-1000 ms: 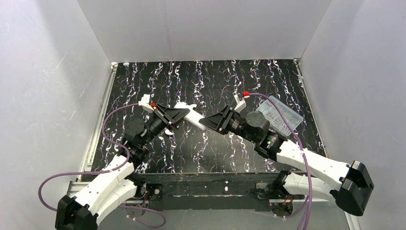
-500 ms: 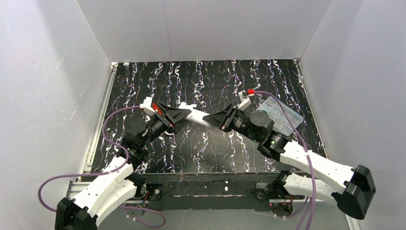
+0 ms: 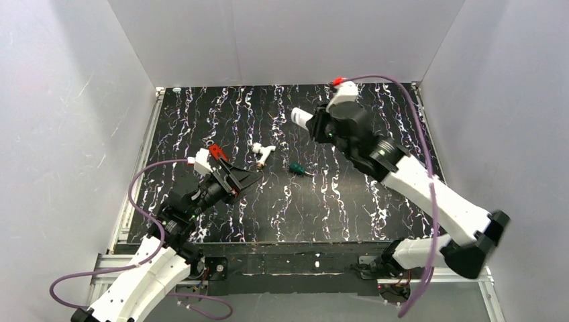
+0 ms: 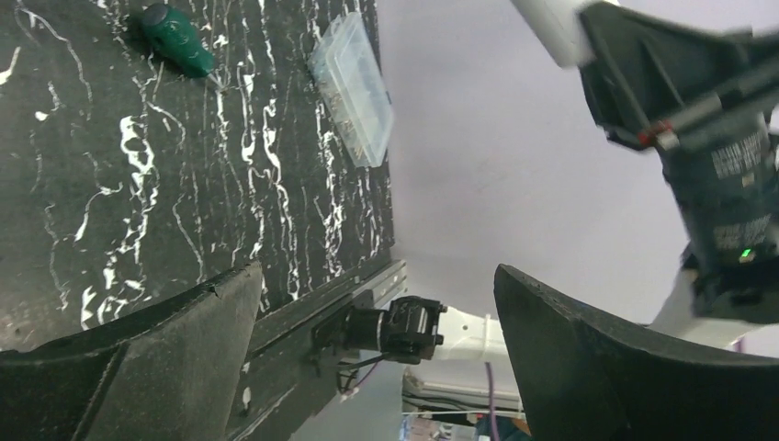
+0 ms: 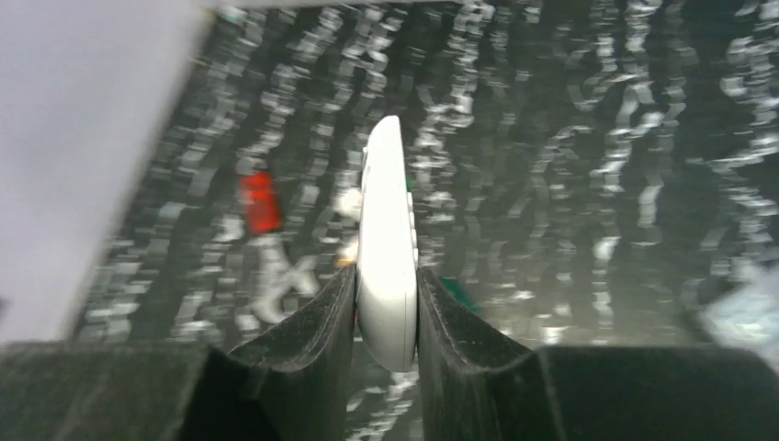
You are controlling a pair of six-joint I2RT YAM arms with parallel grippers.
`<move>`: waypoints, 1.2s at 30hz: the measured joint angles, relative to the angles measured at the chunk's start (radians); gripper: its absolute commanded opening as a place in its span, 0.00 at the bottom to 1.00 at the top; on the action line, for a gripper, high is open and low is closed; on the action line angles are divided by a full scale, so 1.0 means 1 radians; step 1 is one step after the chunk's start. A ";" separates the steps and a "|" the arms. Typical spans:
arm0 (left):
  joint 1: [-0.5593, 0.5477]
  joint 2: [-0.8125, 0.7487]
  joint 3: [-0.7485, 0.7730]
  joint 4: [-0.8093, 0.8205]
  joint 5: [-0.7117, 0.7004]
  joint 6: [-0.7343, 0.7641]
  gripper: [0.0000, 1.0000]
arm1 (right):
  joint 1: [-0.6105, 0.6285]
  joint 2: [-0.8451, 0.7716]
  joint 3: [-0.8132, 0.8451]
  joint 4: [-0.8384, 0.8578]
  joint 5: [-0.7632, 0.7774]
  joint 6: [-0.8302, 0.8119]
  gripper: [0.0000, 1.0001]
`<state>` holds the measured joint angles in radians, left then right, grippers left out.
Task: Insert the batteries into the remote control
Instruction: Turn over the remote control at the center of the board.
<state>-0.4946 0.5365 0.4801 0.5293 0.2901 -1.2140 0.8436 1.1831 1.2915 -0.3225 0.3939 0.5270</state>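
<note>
lifted since a second ago, off the mid-table meeting of the two arms and up toward the far wall: slim white plastic remote control [image 3: 300, 118] with rounded ends, now held high above the black marbled table [image 3: 201, 121], a little right of centre. clamped edge-on in the right gripper [image 5: 387, 285], jaws part-closed against its two broad faces, one rounded end tucked between the dark fingers [image 5: 317, 326] and most of the bar jutting out past them. pulled back toward the near left meanwhile, and opened from shut: left gripper [image 3: 251, 180], jaws spread wide, nothing between them. no sign of the small blue-purple shiny batteries in any view; no telling if already loaded, nor which way the recess faces.

below and left of the held bar, lying on the table: white t-shaped plastic pipe fitting [image 3: 263, 151] and, just right of it, green-handled screwdriver [image 3: 296, 168]. beyond the screwdriver in the left wrist view, clear lidded plastic box [image 4: 354, 87].

likely trouble from here: smooth rounded plastic pinched near one end only, so could pivot or slide out during a fast swing (right wrist view smeared, hinting at speed), then drop from height with no second grip beneath. could also shed a loose cell if tipped recess-down. worth slowing, keeping the bar level, and locating the batteries before anything else.
</note>
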 measured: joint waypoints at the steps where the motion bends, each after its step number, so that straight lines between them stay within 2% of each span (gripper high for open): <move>1: 0.000 -0.007 0.008 -0.027 0.002 0.013 0.98 | -0.002 0.069 0.068 -0.055 0.040 -0.063 0.01; 5: 0.000 -0.031 0.032 -0.103 0.006 0.053 0.98 | -0.005 0.327 0.240 -0.277 0.217 -0.263 0.01; 7: 0.000 -0.043 0.039 -0.132 0.006 0.069 0.98 | -0.007 0.446 0.271 -0.351 0.284 -0.332 0.01; 10: 0.000 -0.061 0.047 -0.169 0.006 0.089 0.98 | -0.019 0.612 0.307 -0.489 0.346 -0.402 0.01; 15: 0.000 -0.071 0.063 -0.213 0.010 0.117 0.98 | -0.032 0.793 0.386 -0.643 0.431 -0.465 0.01; 21: 0.000 -0.072 0.071 -0.228 0.014 0.131 0.98 | -0.032 0.870 0.444 -0.754 0.442 -0.464 0.01; 29: 0.000 -0.072 0.071 -0.224 0.018 0.130 0.98 | 0.011 0.873 0.400 -0.807 0.418 -0.423 0.01; 31: 0.000 -0.071 0.071 -0.219 0.020 0.129 0.98 | 0.036 0.876 0.391 -0.819 0.409 -0.412 0.05; 36: 0.000 -0.071 0.071 -0.220 0.025 0.128 0.98 | 0.095 0.879 0.378 -0.832 0.406 -0.379 0.25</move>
<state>-0.4946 0.4660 0.5510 0.3096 0.3149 -1.0859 0.9390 2.0624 1.6691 -1.1542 0.7998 0.1478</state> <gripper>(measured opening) 0.979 0.344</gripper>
